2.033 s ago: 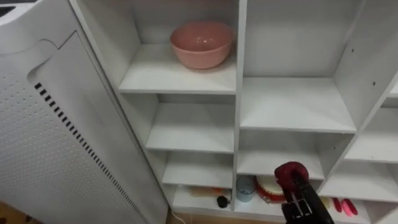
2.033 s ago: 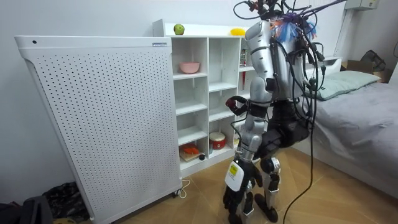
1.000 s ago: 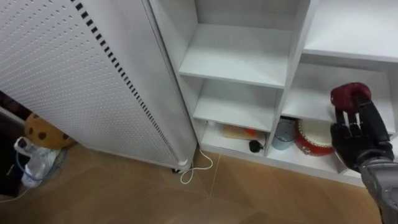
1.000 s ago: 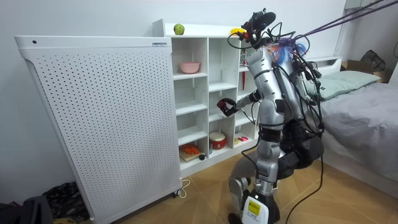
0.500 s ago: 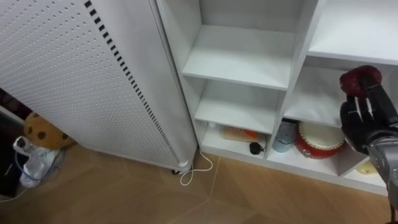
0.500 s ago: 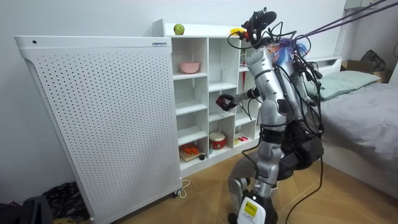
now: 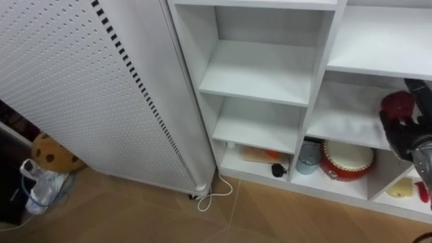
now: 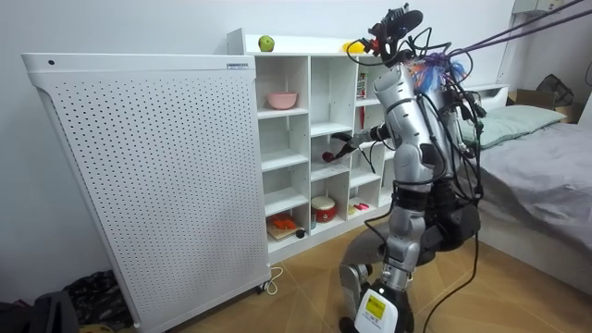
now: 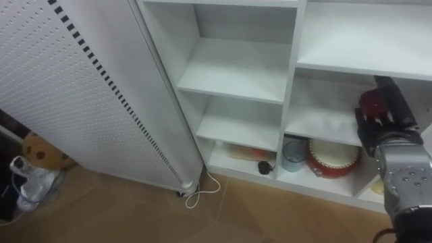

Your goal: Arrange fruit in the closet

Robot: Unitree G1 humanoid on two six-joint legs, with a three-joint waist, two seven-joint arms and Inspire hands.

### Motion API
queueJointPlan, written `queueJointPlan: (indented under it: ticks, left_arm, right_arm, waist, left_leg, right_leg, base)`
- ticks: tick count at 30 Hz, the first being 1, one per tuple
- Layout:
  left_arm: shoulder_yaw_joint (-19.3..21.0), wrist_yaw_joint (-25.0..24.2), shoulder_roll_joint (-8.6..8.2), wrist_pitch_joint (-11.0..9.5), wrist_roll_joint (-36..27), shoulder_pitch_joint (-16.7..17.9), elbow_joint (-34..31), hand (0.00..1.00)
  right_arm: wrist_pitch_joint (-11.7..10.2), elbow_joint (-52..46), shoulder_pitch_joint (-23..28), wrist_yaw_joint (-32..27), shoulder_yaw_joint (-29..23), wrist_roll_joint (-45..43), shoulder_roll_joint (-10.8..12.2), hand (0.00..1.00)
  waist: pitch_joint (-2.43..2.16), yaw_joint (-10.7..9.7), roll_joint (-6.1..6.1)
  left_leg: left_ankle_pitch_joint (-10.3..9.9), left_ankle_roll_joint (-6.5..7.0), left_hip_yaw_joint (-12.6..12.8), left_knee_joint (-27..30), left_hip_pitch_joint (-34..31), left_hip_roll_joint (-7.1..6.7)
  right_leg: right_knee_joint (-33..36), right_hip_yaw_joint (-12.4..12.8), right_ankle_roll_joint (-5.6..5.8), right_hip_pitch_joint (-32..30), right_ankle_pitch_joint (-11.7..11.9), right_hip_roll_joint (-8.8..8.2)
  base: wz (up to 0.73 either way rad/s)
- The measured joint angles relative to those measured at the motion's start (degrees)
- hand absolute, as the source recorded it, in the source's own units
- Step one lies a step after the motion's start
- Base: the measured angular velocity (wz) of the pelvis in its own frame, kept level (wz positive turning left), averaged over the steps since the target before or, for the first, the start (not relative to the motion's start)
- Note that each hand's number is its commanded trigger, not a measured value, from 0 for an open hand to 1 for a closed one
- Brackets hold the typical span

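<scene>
Now, at the left of the closet point(image 7: 316, 88) stands a white perforated panel point(image 7: 81, 88), close against its side. In the closet's left column the 2 shelves above the lowest compartment are bare; the lowest one holds something orange point(image 7: 270, 153). In the next column the lowest compartment has a pale cup point(image 7: 307, 158) and a red round pot point(image 7: 346, 160) side by side, and the shelf right above them has free room.

At that shelf, near its right end, the right hand point(image 7: 399, 135) is letting go of a dark red fruit point(image 7: 398, 104).

The step in hand looks like setting the fruit on this shelf. To do it well, the hand should travel in low over the board and keep clear of the upright on the closet's right. It should set the fruit well back from the front edge before the fingers loosen, since 1 round fruit rolls easily.

The fruit sits at the fingertips, above the palm, on the hand's closet side. It seems already down on the shelf.
</scene>
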Motion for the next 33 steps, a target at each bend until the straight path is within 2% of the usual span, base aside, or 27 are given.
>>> queueJointPlan:
  ticks: [6,14,18,21,23,25,29,31,33]
  left_arm:
    - [0.03,0.01,-0.05,0.0,1.8,0.08,0.01,0.0]
    - [0.03,0.02,-0.05,0.03,1.92,0.08,-0.09,0.0]
    - [-0.03,-0.12,-0.16,0.33,1.88,0.13,-0.31,0.0]
    - [0.02,-1.76,-0.2,1.11,1.96,0.11,-0.48,0.0]
    - [0.07,-3.11,-0.21,1.55,1.97,0.12,-0.47,0.0]
    - [0.03,-4.55,-0.46,2.24,1.89,0.14,-0.48,0.0]
    - [0.32,-6.42,-0.54,2.39,2.03,-0.48,0.87,0.0]
    - [0.58,-7.52,-0.58,2.42,2.05,-0.46,1.48,0.0]
    - [2.48,-8.11,-0.74,2.42,2.75,-0.41,1.46,0.0]
  right_arm:
    - [0.01,0.08,0.01,0.24,-0.06,0.5,0.0,0.0]
    - [0.09,0.09,0.24,1.37,-0.37,0.9,0.0,0.0]
    - [1.02,3.51,1.17,2.39,-0.4,0.51,0.01,0.0]
    - [1.75,6.69,2.05,4.36,-0.38,-0.62,0.0,0.0]
    - [2.53,7.05,3.99,5.99,-0.38,-1.75,-0.01,0.0]
    - [2.73,7.75,7.67,8.77,0.22,-2.79,0.07,0.0]
    - [4.47,14.58,14.7,14.4,0.63,-3.37,0.16,0.0]
    - [4.65,17.34,18.29,16.31,0.8,-4.34,0.74,0.0]
    - [4.84,19.94,22.2,18.2,1.24,-6.9,1.77,0.0]
  waist:
    - [0.0,0.01,0.68]
    - [-0.04,-0.09,0.91]
    - [0.03,-0.07,1.25]
    - [0.05,0.02,1.54]
    - [0.08,0.06,1.67]
    - [0.14,0.04,1.81]
    - [0.12,0.17,1.95]
    - [0.13,0.05,2.02]
    - [0.07,-0.1,1.98]
  left_leg:
    - [0.08,-0.04,-0.02,-0.54,0.72,-0.01]
    - [0.13,-0.08,0.01,-1.0,1.08,0.05]
    - [0.13,-0.07,-0.04,-3.09,4.89,0.07]
    - [0.13,-0.09,-0.31,-4.84,7.94,0.43]
    - [0.14,-0.1,-0.38,-5.85,9.85,1.01]
    - [0.18,-0.09,-0.19,-8.16,13.43,1.05]
    - [0.47,-0.08,-0.3,-12.3,19.43,1.09]
    - [0.83,0.0,-0.19,-14.42,22.03,1.14]
    - [1.38,0.0,-0.17,-16.83,24.61,1.32]
  right_leg:
    - [-0.58,-0.42,-0.09,0.72,-0.03,0.0]
    - [-0.99,-0.35,-0.11,1.03,0.02,0.0]
    - [-2.99,-0.59,0.09,4.91,0.17,0.25]
    - [-5.6,-0.98,0.39,8.32,0.73,1.46]
    - [-7.3,-1.21,0.38,10.49,1.23,2.22]
    - [-9.79,-1.31,0.7,13.96,1.69,2.52]
    - [-14.23,-1.5,1.5,19.99,2.44,3.6]
    - [-16.39,-1.52,1.8,22.49,2.94,3.92]
    - [-19.43,-1.47,2.11,25.23,3.9,4.81]
  base:
    - [0.0]
    - [0.0]
    - [0.0]
    - [-0.07]
    - [-0.11]
    - [-0.1]
    - [-0.03]
    - [-0.06]
    - [-0.07]
